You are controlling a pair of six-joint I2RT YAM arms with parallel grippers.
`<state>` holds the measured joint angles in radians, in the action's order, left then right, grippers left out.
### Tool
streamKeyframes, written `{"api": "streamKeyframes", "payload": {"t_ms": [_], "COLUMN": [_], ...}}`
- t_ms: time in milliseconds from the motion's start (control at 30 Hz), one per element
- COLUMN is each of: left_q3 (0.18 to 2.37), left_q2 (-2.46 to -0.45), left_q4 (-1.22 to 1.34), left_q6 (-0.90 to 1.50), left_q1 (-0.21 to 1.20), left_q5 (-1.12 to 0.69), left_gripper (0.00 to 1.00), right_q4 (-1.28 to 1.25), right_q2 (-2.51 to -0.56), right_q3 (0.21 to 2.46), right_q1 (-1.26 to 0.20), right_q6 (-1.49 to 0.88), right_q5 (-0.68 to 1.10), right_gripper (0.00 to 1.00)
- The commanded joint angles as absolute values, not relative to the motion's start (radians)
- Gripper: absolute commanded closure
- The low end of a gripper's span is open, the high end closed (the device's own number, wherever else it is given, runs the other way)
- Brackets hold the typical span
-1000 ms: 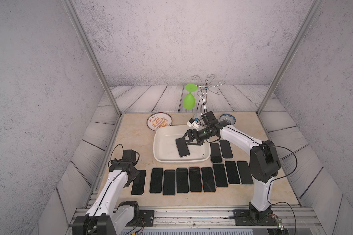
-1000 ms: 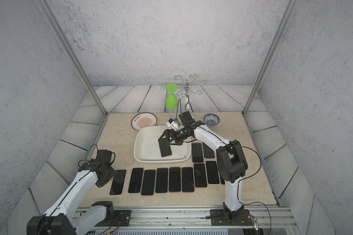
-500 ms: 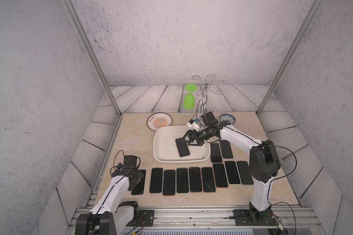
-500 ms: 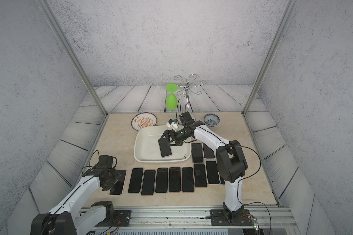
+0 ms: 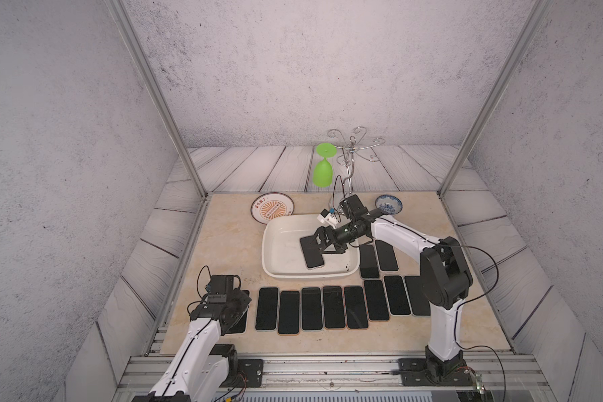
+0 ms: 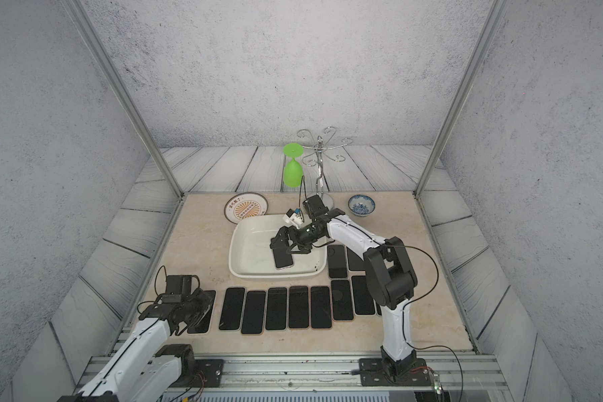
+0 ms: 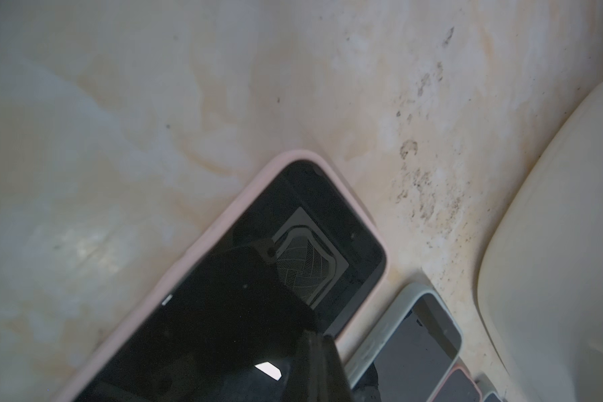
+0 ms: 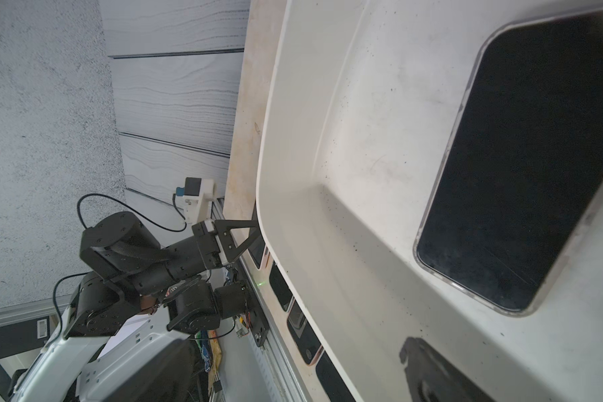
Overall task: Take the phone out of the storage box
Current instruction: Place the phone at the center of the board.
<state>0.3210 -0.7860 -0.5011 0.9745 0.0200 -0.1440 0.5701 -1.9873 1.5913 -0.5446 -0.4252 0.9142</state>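
The left claw [image 5: 240, 308], pressed together, is moved lower and to the right; the right claw [image 5: 320, 245] is kept spread over the phone [image 5: 313, 260], not yet lifted from the storage box [image 5: 279, 250].

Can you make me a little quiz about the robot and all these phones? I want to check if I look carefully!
1. True or false: the right hand is open over the black rectangular phone lying in the shallow white plastic storage box.
2. Pick one: where is the round orange-patterned plate?
A) inside the box
B) on the beige stone-look table, behind the box
C) held by a hand
3. In one word: which hand is shut?

Key: 1 true. 2 B. 3 left: the left hand is shut, low over the front row of phones.
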Motion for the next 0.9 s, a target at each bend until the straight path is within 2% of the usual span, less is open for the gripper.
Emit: {"api": "streamKeyframes", "payload": {"t_ms": [0, 67, 133, 167, 333, 467, 567, 867], "left_q3": [0.373, 0.423, 0.46, 0.466, 0.461, 0.458, 0.465, 0.408], "left_q2": [-0.669, -0.627, -0.648, -0.675, -0.821, -0.787, -0.765, -0.862], "left_q4": [-0.667, -0.752, -0.813, -0.822, -0.829, -0.84, -0.826, -0.689], "left_q6": [0.986, 0.971, 0.947, 0.947, 1.046, 1.117, 1.114, 1.126], "left_q1": [0.023, 0.024, 0.021, 0.021, 0.014, 0.011, 0.006, -0.044], "left_q5": [-0.039, 0.039, 0.097, 0.109, 0.223, 0.328, 0.378, 0.343], "left_gripper": [0.73, 0.55, 0.25, 0.18, 0.16, 0.23, 0.23, 0.24], "right_q4": [0.595, 0.595, 0.595, 0.597, 0.616, 0.632, 0.631, 0.64], "right_q2": [-1.996, -1.994, -1.993, -1.993, -1.996, -1.987, -1.984, -2.0], "right_q3": [1.607, 1.602, 1.599, 1.599, 1.6, 1.588, 1.586, 1.588], "right_q1": [-0.552, -0.554, -0.557, -0.557, -0.558, -0.56, -0.56, -0.562], "right_q6": [-0.391, -0.39, -0.385, -0.381, -0.363, -0.344, -0.336, -0.324], "right_q5": [0.907, 0.909, 0.913, 0.914, 0.919, 0.919, 0.925, 0.931], "right_gripper": [0.01, 0.01, 0.01, 0.01, 0.01, 0.01, 0.01, 0.01]}}
